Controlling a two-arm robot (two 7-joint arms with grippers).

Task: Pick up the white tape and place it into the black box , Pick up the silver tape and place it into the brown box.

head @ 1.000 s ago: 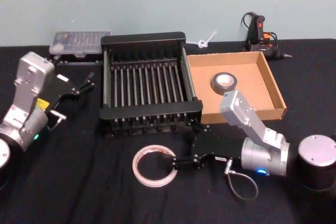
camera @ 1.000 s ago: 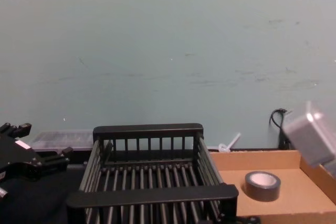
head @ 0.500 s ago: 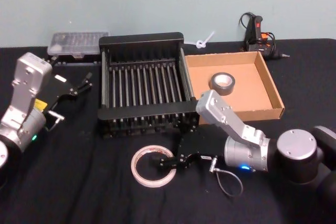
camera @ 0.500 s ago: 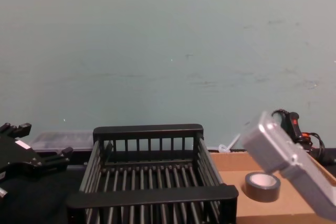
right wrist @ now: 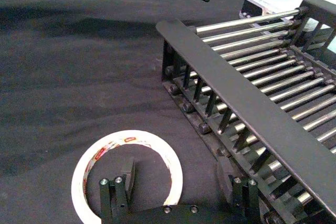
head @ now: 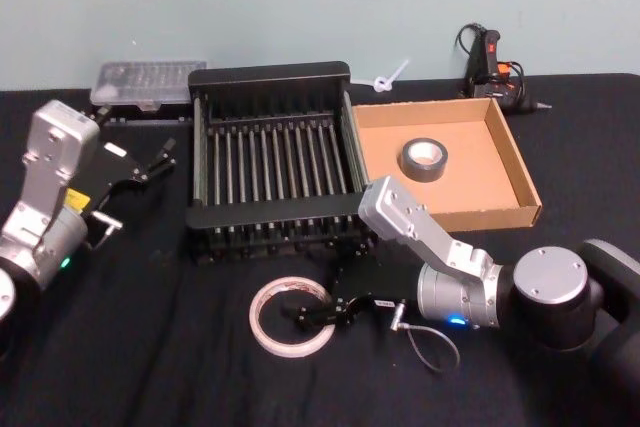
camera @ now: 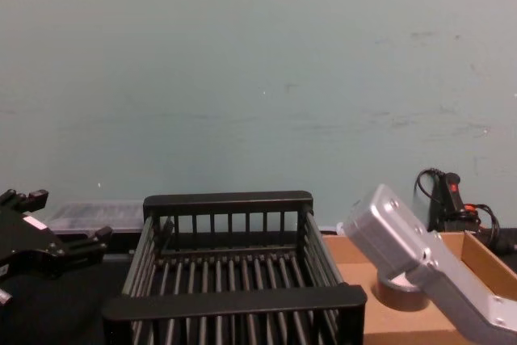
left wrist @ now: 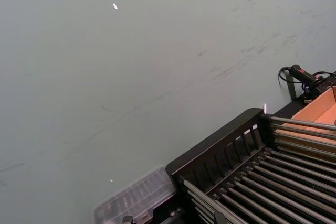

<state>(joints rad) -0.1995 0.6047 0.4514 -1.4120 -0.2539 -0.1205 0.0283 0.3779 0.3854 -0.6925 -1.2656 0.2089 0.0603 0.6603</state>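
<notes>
Your right hand (head: 312, 313) is spread open, one finger inside the flat white tape (head: 291, 316) ring on the black-clothed counter, near the front edge, before the slatted black box (head: 272, 160).

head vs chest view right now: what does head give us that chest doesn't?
Head alone: the white tape flat on the black cloth, the right pincer open with one finger inside the ring and one outside, and the silver tape plainly inside the brown box.

Chest alone: a side look at the wall behind, with the right arm's housing in front of the silver tape.

Both: the black box, the brown box, and the left pincer parked left of the black box.
</notes>
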